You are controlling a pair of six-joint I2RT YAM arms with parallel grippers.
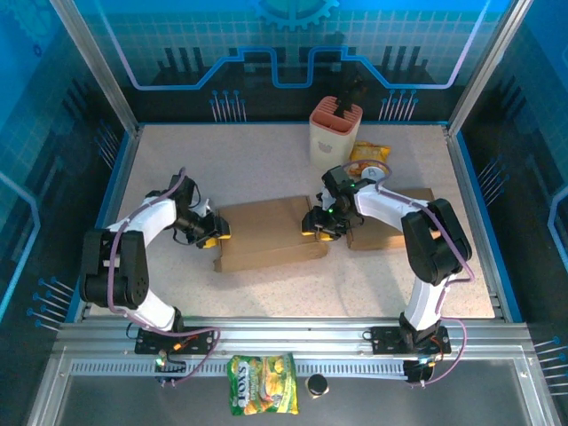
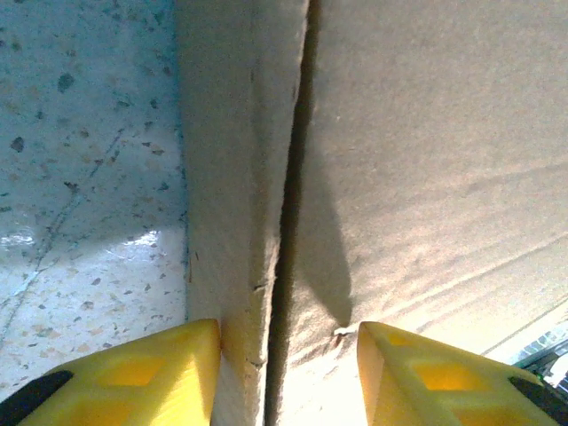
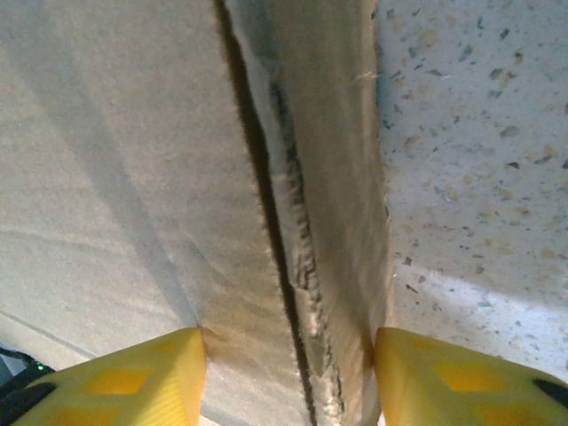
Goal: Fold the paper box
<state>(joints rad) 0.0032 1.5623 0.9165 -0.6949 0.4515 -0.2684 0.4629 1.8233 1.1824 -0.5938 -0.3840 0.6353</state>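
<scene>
Both arms have white shells with black joints, and purple cables loop along them. Each gripper, the left gripper and the right gripper, carries blocky black fingers with yellow tips.

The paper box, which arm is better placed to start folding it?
Probably either; if one, the left. The left end effector straddles the paper box edge, and no other cardboard lies on that side. The right end effector straddles the opposite edge beside a second cardboard piece.

Your right end effector straddles the paper box's doubled edge (yellow fingertips touching cardboard); speckled worktop lies right.
</scene>
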